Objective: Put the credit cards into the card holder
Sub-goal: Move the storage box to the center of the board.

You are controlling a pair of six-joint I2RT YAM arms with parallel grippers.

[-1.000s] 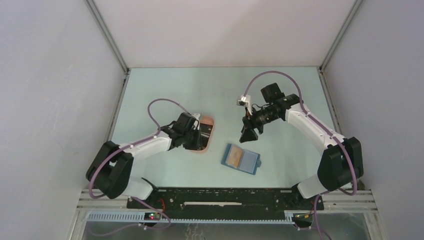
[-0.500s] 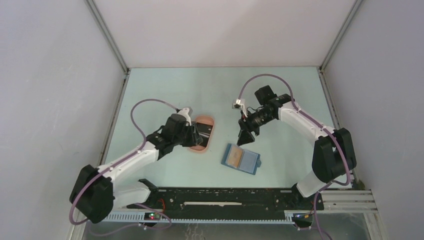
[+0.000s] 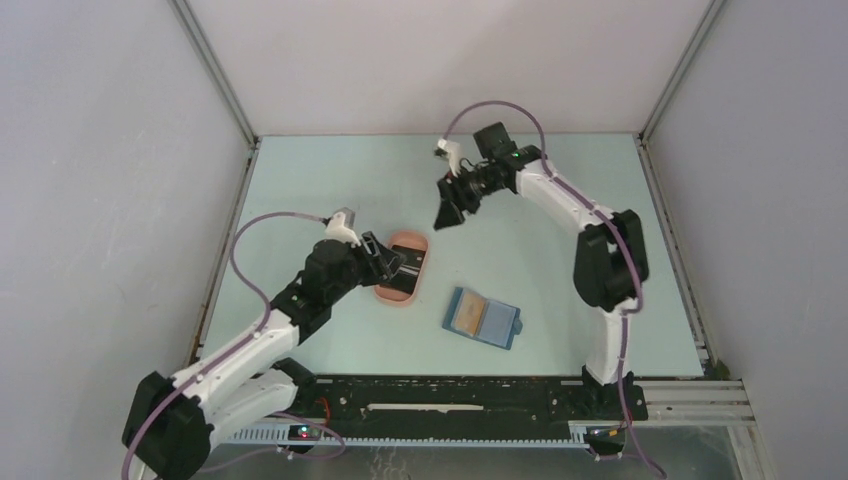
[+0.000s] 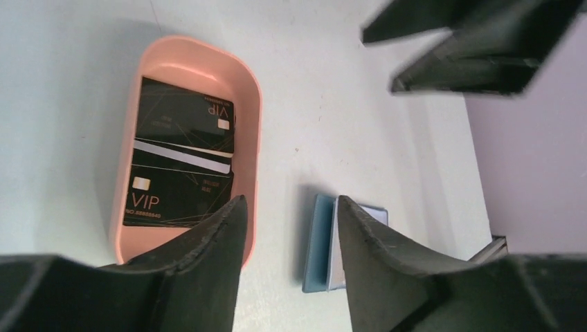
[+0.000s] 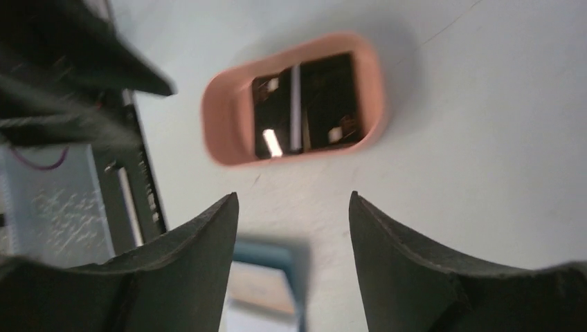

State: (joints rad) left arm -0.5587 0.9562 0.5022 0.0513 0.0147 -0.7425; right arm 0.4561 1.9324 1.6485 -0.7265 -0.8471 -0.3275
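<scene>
The blue card holder (image 3: 482, 317) lies open on the table, with an orange-tan card (image 3: 465, 315) in its left pocket. Black credit cards (image 3: 402, 277) lie in the pink oval tray (image 3: 412, 237). My left gripper (image 3: 388, 262) is open and empty above the tray's left edge. In the left wrist view the cards (image 4: 181, 162) sit left of the open left gripper (image 4: 289, 207), with the holder (image 4: 325, 242) beyond it. My right gripper (image 3: 447, 212) is open and empty, raised behind the tray. The right wrist view shows the tray (image 5: 221, 131), the cards (image 5: 311, 104) and the holder (image 5: 266, 283), blurred.
The table is pale green, with grey walls on three sides. A black rail (image 3: 450, 395) runs along the near edge by the arm bases. The right gripper shows at the top right of the left wrist view (image 4: 471, 48).
My right arm has swung away from the card holder toward the back of the table. My left arm has pulled back, its gripper staying by the tray's left side.
</scene>
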